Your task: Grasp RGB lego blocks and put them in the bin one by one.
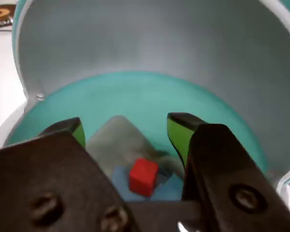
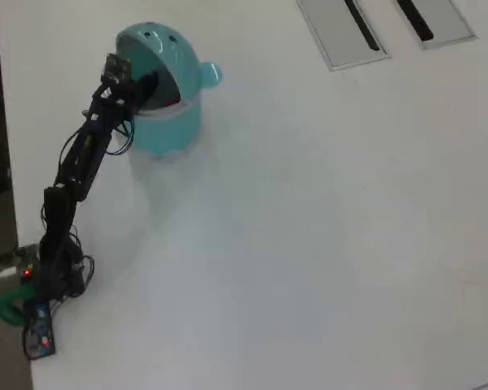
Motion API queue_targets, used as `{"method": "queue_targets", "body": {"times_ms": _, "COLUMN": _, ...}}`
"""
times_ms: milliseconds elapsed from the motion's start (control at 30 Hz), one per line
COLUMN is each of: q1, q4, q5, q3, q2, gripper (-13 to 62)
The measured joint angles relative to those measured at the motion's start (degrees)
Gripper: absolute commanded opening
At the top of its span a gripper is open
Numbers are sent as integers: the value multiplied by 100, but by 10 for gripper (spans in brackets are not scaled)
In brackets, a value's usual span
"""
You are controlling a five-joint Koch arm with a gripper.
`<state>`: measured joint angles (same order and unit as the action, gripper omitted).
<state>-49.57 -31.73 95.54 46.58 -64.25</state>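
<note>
In the wrist view I look down into the teal bin [image 1: 135, 92], its grey domed lid raised behind. A red block [image 1: 144, 176] lies at the bottom on something blue [image 1: 169, 189], likely the blue block. My gripper [image 1: 128, 130] hangs over the opening, jaws open and empty, green-padded fingertips [image 1: 179, 133] apart. In the overhead view the bin [image 2: 167, 122] stands at the upper left, with eye dots on the hood and a side knob. The gripper [image 2: 150, 85] reaches into its mouth. The yellow-green block is not in view.
Two flat grey panels with black strips [image 2: 342, 32] lie at the top right in the overhead view. The arm's base [image 2: 37, 284] sits at the table's left edge with cables. The white table [image 2: 325, 227] spreads to the right.
</note>
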Motion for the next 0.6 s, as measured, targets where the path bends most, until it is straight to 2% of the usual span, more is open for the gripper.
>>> {"method": "queue_targets", "body": {"times_ms": 267, "q1": 53, "q4": 0, "q5": 18, "q3": 44, "q2": -404, "gripper": 326}}
{"method": "queue_targets", "body": {"times_ms": 600, "q1": 308, "q4": 0, "q5": 0, "q3": 1318, "q2": -1600, "gripper": 326}}
